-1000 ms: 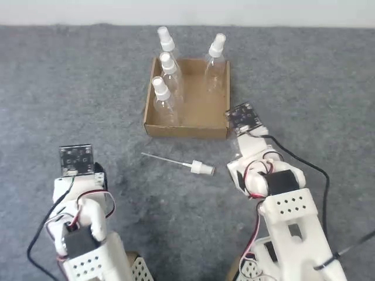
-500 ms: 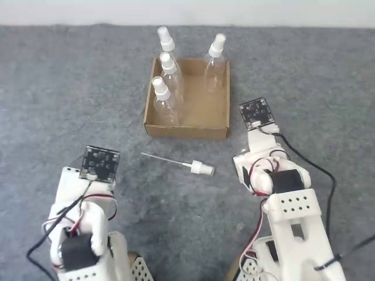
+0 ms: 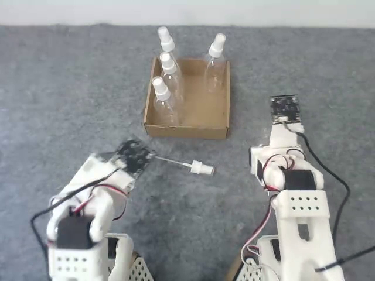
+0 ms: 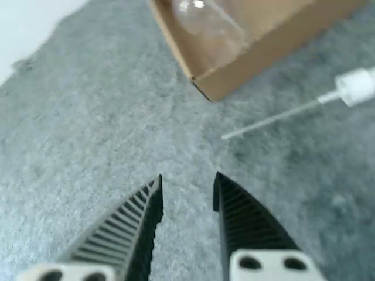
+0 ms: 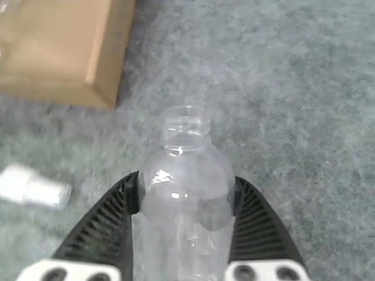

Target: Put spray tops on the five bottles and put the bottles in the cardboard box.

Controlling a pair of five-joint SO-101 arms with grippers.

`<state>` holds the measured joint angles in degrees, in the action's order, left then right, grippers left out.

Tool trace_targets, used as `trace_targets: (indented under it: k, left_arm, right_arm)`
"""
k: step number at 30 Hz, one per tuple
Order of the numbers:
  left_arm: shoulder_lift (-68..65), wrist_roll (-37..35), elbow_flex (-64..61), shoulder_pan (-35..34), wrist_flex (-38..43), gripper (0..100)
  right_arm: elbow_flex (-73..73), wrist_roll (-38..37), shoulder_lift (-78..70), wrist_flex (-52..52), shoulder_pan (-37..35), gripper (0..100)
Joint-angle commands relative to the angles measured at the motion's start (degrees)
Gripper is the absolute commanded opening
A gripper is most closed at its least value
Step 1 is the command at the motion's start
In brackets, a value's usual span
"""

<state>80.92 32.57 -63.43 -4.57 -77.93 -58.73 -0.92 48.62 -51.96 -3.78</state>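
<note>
You have four bottles (image 3: 169,69) standing upright in the cardboard box (image 3: 186,133), each already capped: three along the box's left side and one at its far right corner. One loose spray top (image 3: 203,169) lies on the grey carpet (image 3: 70,88) just in front of the box, and its thin tube runs toward the left arm (image 3: 96,187), whose wrist end covers the tube's tip. Your right arm (image 3: 291,181) stands beside the box's near right corner, apart from it.

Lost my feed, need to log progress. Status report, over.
Left gripper open, over carpet near spray top. Right gripper shut on uncapped bottle. Four capped bottles in cardboard box. Nothing between left gripper and spray top.
</note>
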Motion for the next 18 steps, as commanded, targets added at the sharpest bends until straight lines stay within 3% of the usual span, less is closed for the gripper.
trace_targets:
  k: [1,6,18]
  left_arm:
    - [-10.9,1.05,5.93,6.42,0.7,14]
    - [-19.87,1.14,6.64,12.04,3.52,21]
    - [-41.14,7.65,13.14,20.66,9.93,21]
  right_arm:
    - [0.97,2.29,2.33,2.51,3.74,3.7]
    - [1.05,2.37,2.33,2.86,6.64,3.9]
    - [1.14,2.37,2.33,4.09,8.04,3.8]
